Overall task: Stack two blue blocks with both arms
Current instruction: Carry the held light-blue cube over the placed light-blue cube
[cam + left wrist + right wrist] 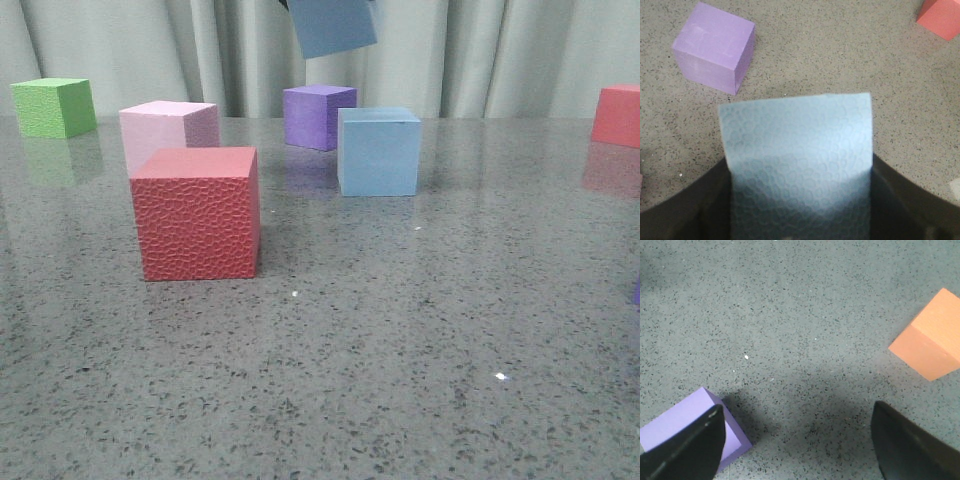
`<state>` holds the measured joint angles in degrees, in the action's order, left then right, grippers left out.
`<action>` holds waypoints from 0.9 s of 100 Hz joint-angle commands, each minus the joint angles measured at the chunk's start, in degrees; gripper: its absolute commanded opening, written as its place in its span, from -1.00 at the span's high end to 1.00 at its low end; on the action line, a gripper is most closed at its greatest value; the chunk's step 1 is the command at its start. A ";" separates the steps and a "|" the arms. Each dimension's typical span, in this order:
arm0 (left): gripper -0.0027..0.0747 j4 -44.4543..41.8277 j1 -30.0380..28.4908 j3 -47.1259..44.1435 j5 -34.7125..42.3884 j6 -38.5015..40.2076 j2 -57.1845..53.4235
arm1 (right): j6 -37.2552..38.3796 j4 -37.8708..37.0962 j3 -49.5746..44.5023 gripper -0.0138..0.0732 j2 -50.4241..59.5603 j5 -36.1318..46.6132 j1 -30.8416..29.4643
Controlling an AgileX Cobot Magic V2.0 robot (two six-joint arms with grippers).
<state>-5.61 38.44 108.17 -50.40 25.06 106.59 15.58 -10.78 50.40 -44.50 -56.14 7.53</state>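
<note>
Two blue blocks: one pale sky-blue foam cube rests on the speckled grey stone table, just right of the darker purple cube; the other pale blue cube hangs tilted above them, its top cut off by the frame.
Left gripper: clenched on the lifted blue cube; its dark fingers show only at the cube's sides, blurred.
Right gripper: released, fingers wide apart over bare table, holding nothing.
Partly hidden: pale pink cube behind the red textured cube.
Cut off: a red cube at the right edge.
Far left: green cube.
Right wrist view: an orange cube and a purple cube, this one partly behind a finger.
</note>
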 commanded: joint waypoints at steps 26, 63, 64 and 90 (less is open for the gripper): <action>0.34 0.11 0.49 2.03 3.07 0.60 -2.56 | -0.30 -0.71 1.34 -0.68 0.55 3.10 0.01; 0.34 0.36 1.13 2.03 3.07 4.73 -2.56 | -0.30 -0.71 1.34 -0.68 0.55 3.20 0.01; 0.34 -0.04 1.24 2.03 2.96 5.01 -2.56 | -0.30 -0.71 1.34 -0.68 0.55 3.20 0.01; 0.34 -9.55 4.81 2.03 1.43 13.07 -2.44 | -0.30 -0.71 1.34 -0.68 0.55 3.20 0.01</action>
<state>-11.02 41.82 108.17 -51.10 34.56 106.70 15.58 -10.78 50.40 -44.50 -56.14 7.53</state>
